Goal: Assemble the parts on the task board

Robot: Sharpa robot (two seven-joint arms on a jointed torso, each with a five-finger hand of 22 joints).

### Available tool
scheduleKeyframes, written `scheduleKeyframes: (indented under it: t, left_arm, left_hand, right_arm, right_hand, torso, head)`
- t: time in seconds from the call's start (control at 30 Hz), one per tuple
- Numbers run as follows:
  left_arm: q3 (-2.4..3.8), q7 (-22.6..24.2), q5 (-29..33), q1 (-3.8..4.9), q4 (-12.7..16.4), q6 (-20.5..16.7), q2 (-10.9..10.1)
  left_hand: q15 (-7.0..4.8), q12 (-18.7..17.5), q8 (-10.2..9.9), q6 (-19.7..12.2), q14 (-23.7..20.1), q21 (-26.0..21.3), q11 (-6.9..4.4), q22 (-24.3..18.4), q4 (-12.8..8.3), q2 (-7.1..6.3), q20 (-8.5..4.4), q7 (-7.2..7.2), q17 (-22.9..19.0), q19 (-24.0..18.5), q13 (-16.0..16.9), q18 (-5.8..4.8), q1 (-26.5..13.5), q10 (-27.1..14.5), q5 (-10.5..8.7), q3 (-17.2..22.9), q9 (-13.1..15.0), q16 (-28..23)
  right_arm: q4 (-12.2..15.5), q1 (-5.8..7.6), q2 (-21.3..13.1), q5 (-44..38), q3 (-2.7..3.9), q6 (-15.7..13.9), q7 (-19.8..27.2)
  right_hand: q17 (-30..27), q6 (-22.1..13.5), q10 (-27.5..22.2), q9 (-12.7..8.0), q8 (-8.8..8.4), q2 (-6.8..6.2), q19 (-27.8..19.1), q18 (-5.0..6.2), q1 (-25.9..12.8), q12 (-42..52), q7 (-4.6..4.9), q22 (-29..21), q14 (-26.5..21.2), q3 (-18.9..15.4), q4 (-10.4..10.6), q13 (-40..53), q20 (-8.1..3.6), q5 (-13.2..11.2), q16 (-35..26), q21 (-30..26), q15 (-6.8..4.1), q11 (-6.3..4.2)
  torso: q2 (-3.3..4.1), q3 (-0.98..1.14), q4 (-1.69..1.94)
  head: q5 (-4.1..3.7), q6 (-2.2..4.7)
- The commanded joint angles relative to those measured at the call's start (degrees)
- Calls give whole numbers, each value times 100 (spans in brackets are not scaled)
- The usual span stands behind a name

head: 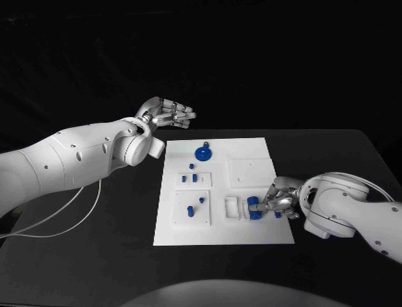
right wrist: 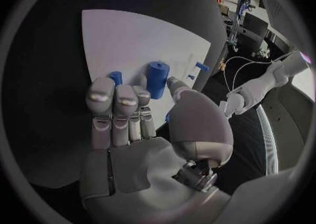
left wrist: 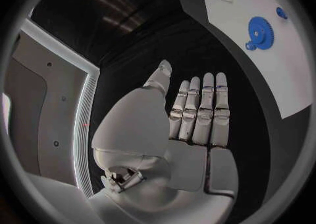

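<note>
On the black worktop [head: 349, 153], the left hand [head: 167, 115] hovers off the task board [head: 247, 147] with fingers straight, together and empty — the right hand [head: 276, 203] pinches a blue cylinder [right wrist: 157, 79] at the board's right edge, its long axis lying front to back on the board.

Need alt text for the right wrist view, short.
The right hand pinches a blue cylinder part over the white task board, thumb and fingers closed around it. A smaller blue part sits by the fingertips.

Left hand [head: 167, 116] empty; right hand [head: 276, 203] pinching.
</note>
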Motion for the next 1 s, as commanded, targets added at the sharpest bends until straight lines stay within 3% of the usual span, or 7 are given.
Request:
scheduleKeyframes:
  t: [0.03,0.43,0.5,0.63,0.7,0.87,1.0]
  left_arm:
    - [3,48,41,-1,4,89,11]
    - [2,20,41,0,4,133,-1]
    - [2,14,41,0,2,136,-2]
    - [2,9,41,0,1,140,1]
    - [2,6,41,0,3,143,2]
    - [1,0,41,0,3,142,-1]
    - [1,-9,41,0,5,142,-3]
  left_hand:
    - [10,-16,8,-23,-32,13,5,0,31,-13,15,-6,2,5,-3,-26,-65,-44,-9,0,-6,-16]
    - [22,-16,8,-19,-63,10,14,-3,102,-5,29,-12,3,-9,-3,-16,-125,-71,-9,7,-6,-17]
    - [23,-16,7,-23,-68,9,16,-4,112,-1,31,-8,3,-12,-3,-16,-133,-76,-5,9,-6,-16]
    - [25,-16,7,-24,-73,6,17,-6,121,-3,33,-7,3,-16,-3,-16,-142,-81,-5,10,-6,-17]
    - [25,-16,7,-24,-73,6,17,-6,121,-3,33,-7,3,-16,-3,-16,-142,-81,-5,10,-6,-17]
    - [25,-16,7,-24,-73,6,17,-6,121,-3,33,-7,3,-16,-3,-16,-142,-81,-5,10,-6,-17]
    - [25,-16,7,-24,-73,6,17,-6,121,-3,33,-7,3,-16,-3,-16,-142,-81,-5,10,-6,-17]
  right_arm:
    - [-37,-1,53,-188,-35,120,-21]
    - [-265,-1,292,-356,-161,-33,-24]
    - [-285,-1,305,-363,-179,-36,-25]
    - [-301,-1,308,-372,-200,-29,-30]
    - [-299,-1,302,-382,-207,-39,-33]
    - [-248,0,267,-385,-214,-181,-28]
    - [-140,24,197,-288,-215,-385,-9]
  right_hand:
    - [1,-34,20,-5,-29,-5,333,-16,6,-1,-1,197,38,35,-28,6,33,-32,26,26,4,11]
    - [12,-25,42,33,-30,149,337,-19,-42,-8,-7,212,47,124,-298,23,30,-26,13,29,-1,5]
    - [11,-25,36,28,-32,149,337,-20,3,-26,-10,216,45,392,-414,13,26,-110,8,32,-9,7]
    - [12,-26,26,-58,-25,44,337,-37,-154,-68,-49,223,44,1641,-1002,-8,2,382,-1,31,-33,-36]
    - [13,-32,19,-32,-26,97,337,-40,-171,-87,-66,226,44,1746,-1225,-18,-4,832,-3,32,-37,-44]
    - [9,-37,24,150,-20,285,338,-51,-420,-131,-65,231,42,2024,-1853,-52,-18,1543,-13,31,-51,-67]
    - [21,-38,50,349,-23,355,339,-56,-569,-102,-80,251,48,2137,-2079,-41,-23,1599,10,63,-56,-78]
  torso:
    - [5,4,4]
    - [7,-7,7]
    - [5,-11,5]
    - [0,-13,5]
    - [0,-11,8]
    - [3,-3,2]
    - [3,-3,0]
  head:
    - [14,-3]
    - [40,-63]
    - [42,-61]
    - [51,-56]
    - [55,-57]
    - [60,-47]
    - [62,-29]
